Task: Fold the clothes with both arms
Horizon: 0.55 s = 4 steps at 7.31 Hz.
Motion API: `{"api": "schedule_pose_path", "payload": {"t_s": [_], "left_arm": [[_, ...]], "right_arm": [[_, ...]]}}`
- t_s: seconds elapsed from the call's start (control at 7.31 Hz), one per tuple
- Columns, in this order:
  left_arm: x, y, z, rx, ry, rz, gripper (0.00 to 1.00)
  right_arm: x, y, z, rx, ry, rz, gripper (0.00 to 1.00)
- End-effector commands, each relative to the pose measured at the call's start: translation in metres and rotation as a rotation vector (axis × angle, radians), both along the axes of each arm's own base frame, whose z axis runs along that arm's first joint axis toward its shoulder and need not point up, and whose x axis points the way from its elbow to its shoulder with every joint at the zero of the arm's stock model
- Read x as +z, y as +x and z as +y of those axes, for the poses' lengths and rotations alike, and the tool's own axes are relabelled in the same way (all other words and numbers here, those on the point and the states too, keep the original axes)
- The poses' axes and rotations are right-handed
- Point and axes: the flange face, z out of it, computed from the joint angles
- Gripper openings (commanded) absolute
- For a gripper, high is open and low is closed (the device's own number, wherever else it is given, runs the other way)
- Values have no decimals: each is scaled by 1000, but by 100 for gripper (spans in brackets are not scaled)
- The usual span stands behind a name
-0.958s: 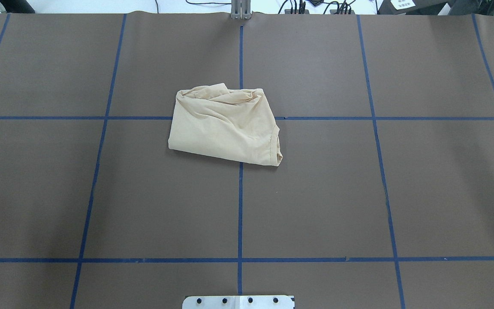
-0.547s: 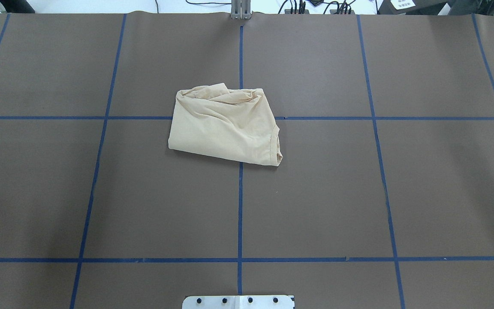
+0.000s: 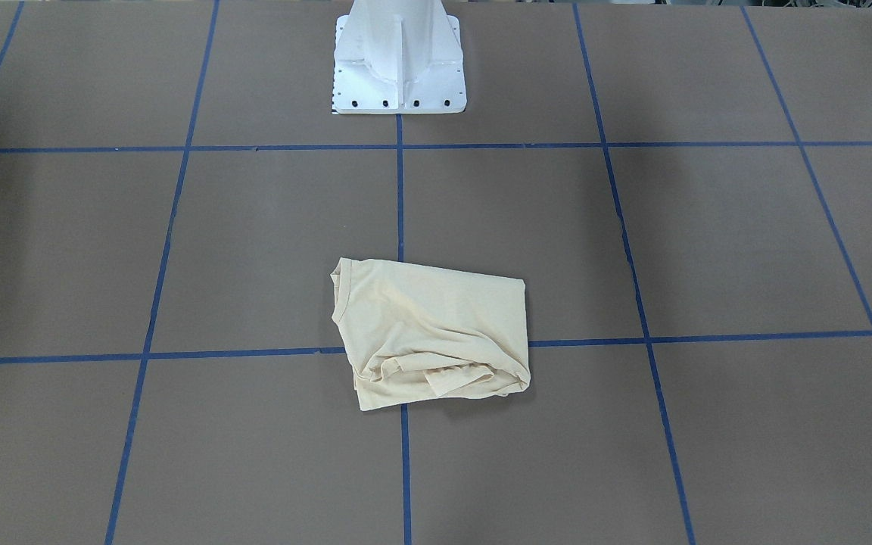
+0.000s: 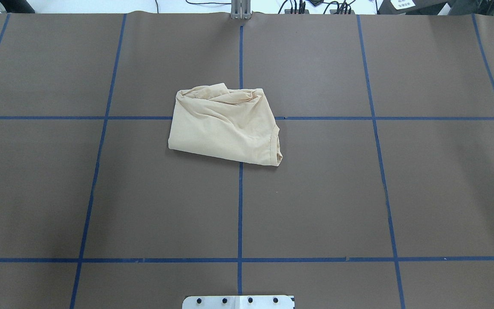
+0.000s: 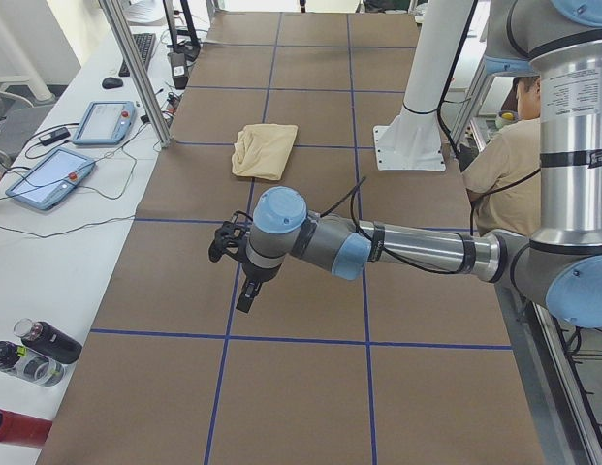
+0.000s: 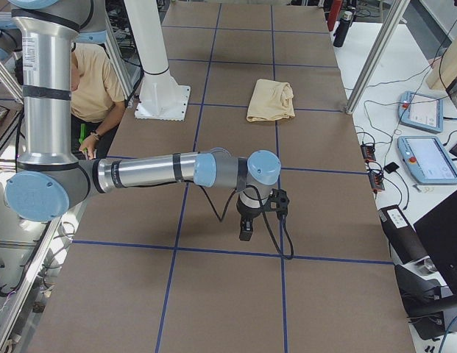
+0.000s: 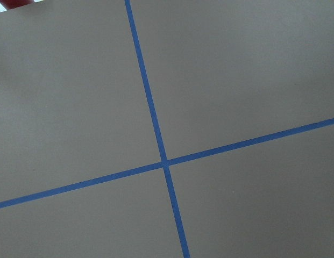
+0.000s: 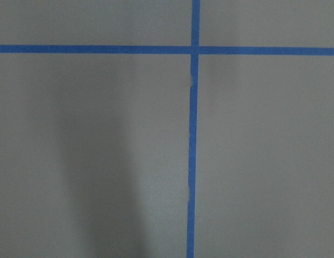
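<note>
Nearest in the left side view, the left gripper (image 5: 245, 295) is hanging above the brown table (image 4: 358, 193). The right gripper (image 6: 246, 229) is hanging likewise. I cannot tell either pincer's state. Farther off, the folded cream T-shirt (image 4: 225, 128) is lying mid-table, well apart from both.

We look over a brown worktop (image 4: 144, 193) gridded with blue tape lines (image 4: 239, 206). Beside it we find a white bench (image 5: 44, 276) holding two touchscreen pendants (image 5: 105, 122), a keyboard (image 5: 145, 48), cables (image 5: 87, 225) and bottles (image 5: 48, 341).
</note>
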Motion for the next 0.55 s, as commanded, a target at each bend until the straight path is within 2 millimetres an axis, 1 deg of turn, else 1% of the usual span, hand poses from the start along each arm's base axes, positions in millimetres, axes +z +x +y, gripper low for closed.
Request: {"api": "schedule_pose_path", "payload": {"t_s": [0.0, 0.27, 0.41], "left_arm": [[4, 3, 3, 14, -12, 29, 100], [7, 3, 3, 14, -15, 29, 100], [6, 3, 3, 14, -14, 31, 100]], "right_arm": [[-12, 0, -7, 2, 26, -1, 100], [-21, -1, -16, 4, 155, -13, 100], [-20, -2, -14, 5, 153, -20, 100]]}}
